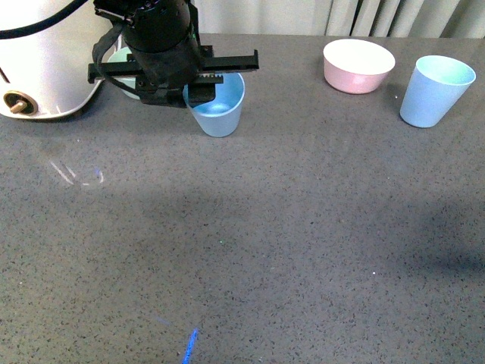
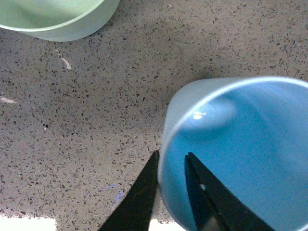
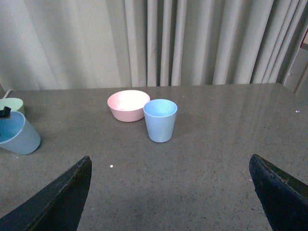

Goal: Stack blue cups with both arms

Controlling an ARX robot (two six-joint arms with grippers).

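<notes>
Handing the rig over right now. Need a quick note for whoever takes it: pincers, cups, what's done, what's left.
Left pincer: shut on the wall of the left blue cup, one finger inside and one outside. The cup looks tilted and sits near the mint-green bowl.
Right pincer: open, empty, facing the right blue cup, which stands upright beside the pink bowl.
Done: one cup gripped.
Left: the cups are far apart and nothing is stacked. Probably grip the second cup, bring the two together and nest them.

Light blue cups point(image 1: 436, 95), pink bowl point(image 1: 358, 67), speckled grey table point(image 1: 265, 250)
</notes>
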